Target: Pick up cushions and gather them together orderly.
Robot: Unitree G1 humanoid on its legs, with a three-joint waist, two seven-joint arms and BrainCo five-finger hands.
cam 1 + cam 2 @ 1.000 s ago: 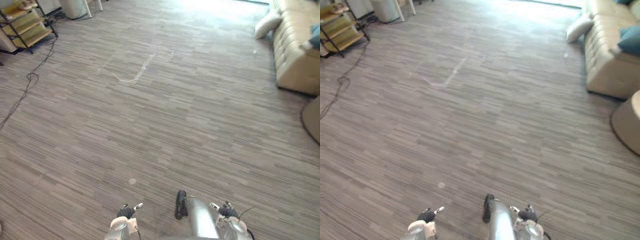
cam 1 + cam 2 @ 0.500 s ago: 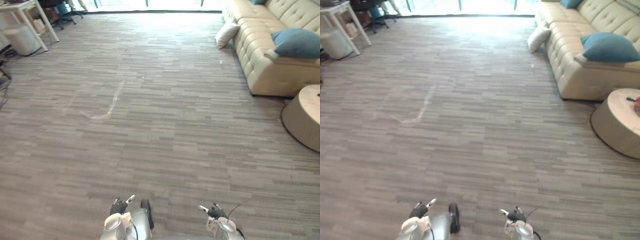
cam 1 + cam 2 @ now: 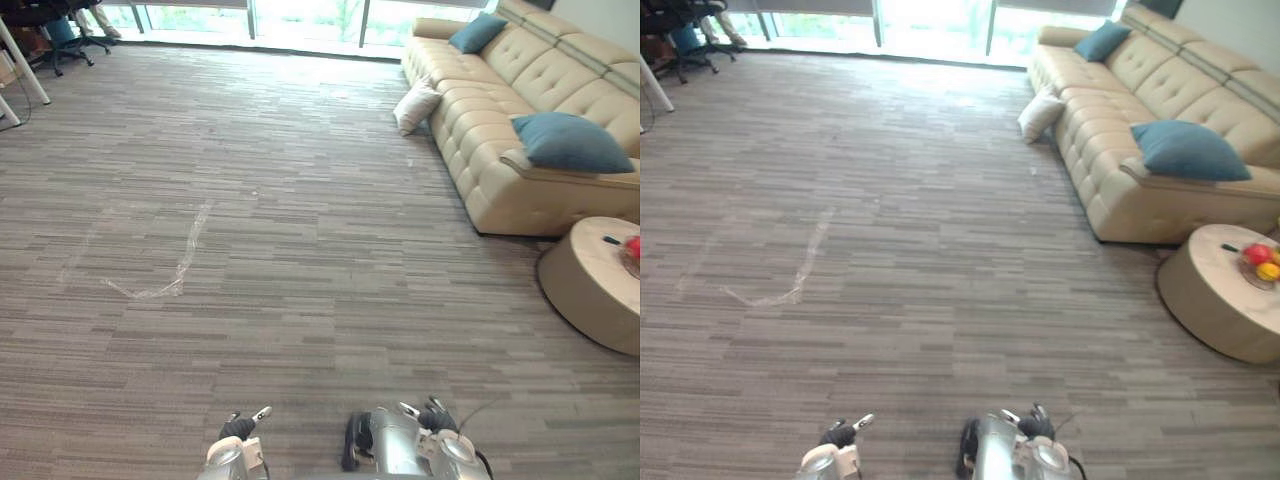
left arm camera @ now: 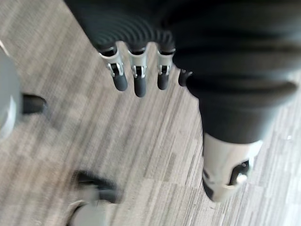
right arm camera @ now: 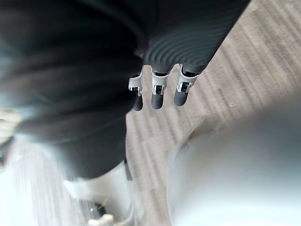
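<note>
Against the sofa's far end, on the floor: white cushion (image 3: 417, 104), leaning on the sofa (image 3: 500, 190), well away from me.
On the sofa's near arm: teal cushion (image 3: 570, 142), lying tilted across it.
At the sofa's far corner: second teal cushion (image 3: 476, 33), propped against the backrest.
Left hand (image 4: 136, 77): fingers straight and loose, holding nothing, hanging over the floor (image 3: 300, 220).
Right hand (image 5: 160, 92): fingers likewise relaxed, empty.
Handling: I judge all three light, soft and squashy. Nothing to break, but a shallow pinch could slip off the fabric and a corner grip would let them sag.
Where to hold: I'd go for the middle of an edge with the fingers well over it, or press one between both hands.
Stage: nothing gathered yet; I must walk closer first.
Watch: round bench (image 3: 590, 290) with fruit (image 3: 1262, 262) stands just beside the near arm.
</note>
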